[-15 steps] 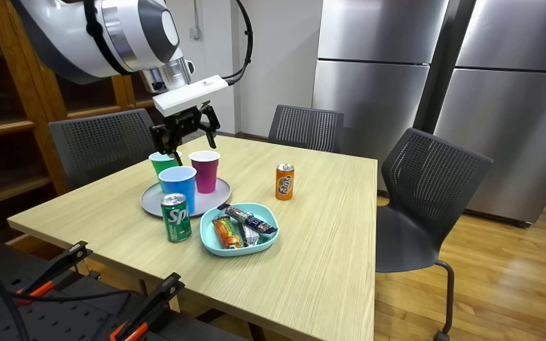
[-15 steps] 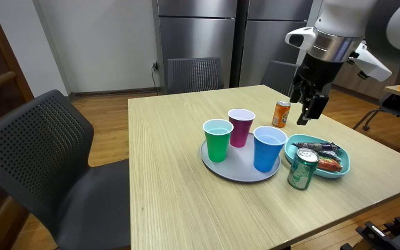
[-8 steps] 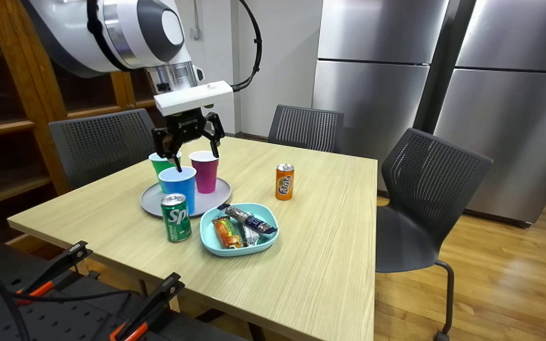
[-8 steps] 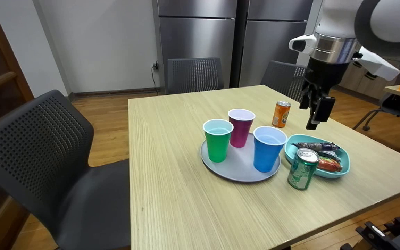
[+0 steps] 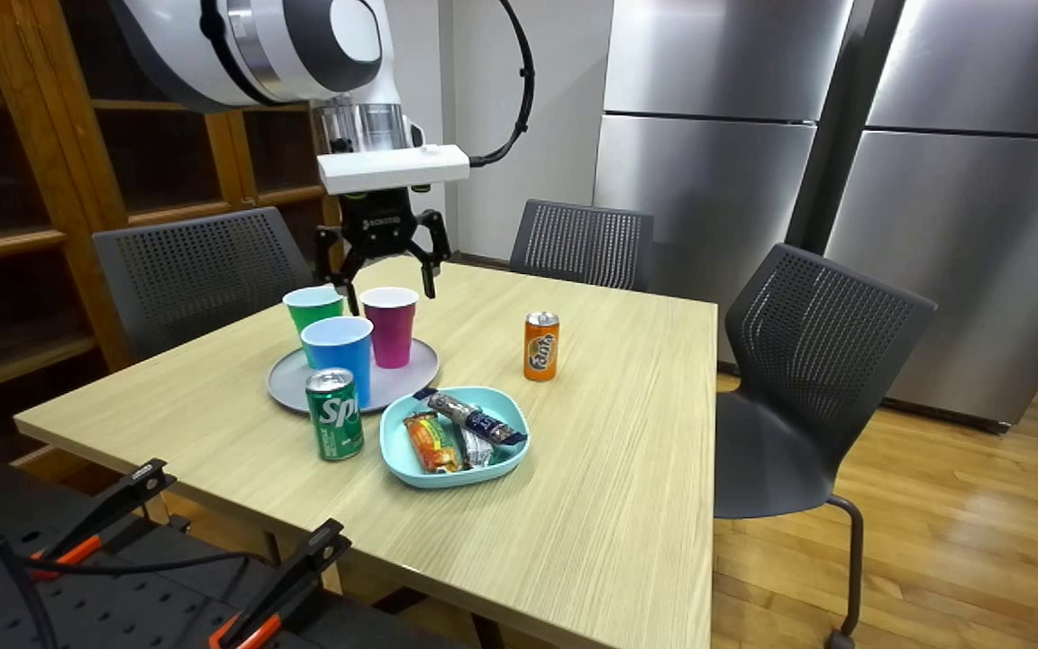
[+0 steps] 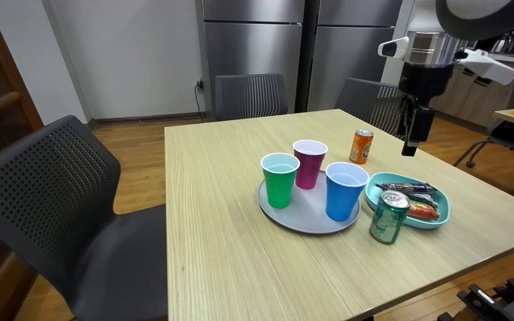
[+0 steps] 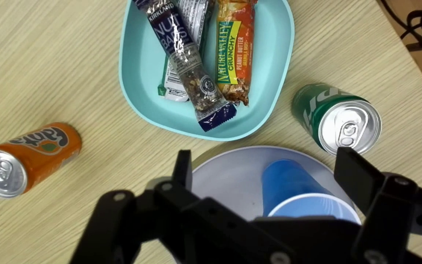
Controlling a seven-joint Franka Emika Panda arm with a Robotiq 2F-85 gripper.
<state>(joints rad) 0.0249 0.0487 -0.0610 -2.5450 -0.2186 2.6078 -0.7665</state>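
My gripper [image 7: 266,157] stands open, its fingers wide apart with nothing held. In an exterior view the gripper [image 5: 393,303] hangs above the table, pointing down. Beneath it in the wrist view lie the grey plate [image 7: 229,183] and a blue cup [image 7: 288,179], partly hidden by the gripper body. Both exterior views show the green cup [image 6: 280,185], purple cup [image 6: 309,165] and blue cup [image 6: 344,196] upright on the plate. A green Sprite can [image 7: 311,104] stands beside the plate. A turquoise bowl [image 7: 141,73] holds several wrapped bars, including a Nature Valley bar [image 7: 234,51].
An orange Fanta can [image 7: 46,146] stands apart from the bowl on the wooden table [image 5: 627,469]. Dark chairs [image 6: 74,214] surround the table. Two clamps [image 5: 289,577] sit at the table's near edge. Steel refrigerators [image 5: 708,198] stand behind.
The arm has shifted rightward in both exterior views, and the gripper has turned from a tilt to nearly straight down, lately rising a little. It has stayed open. Cups, cans and bowl have not moved.
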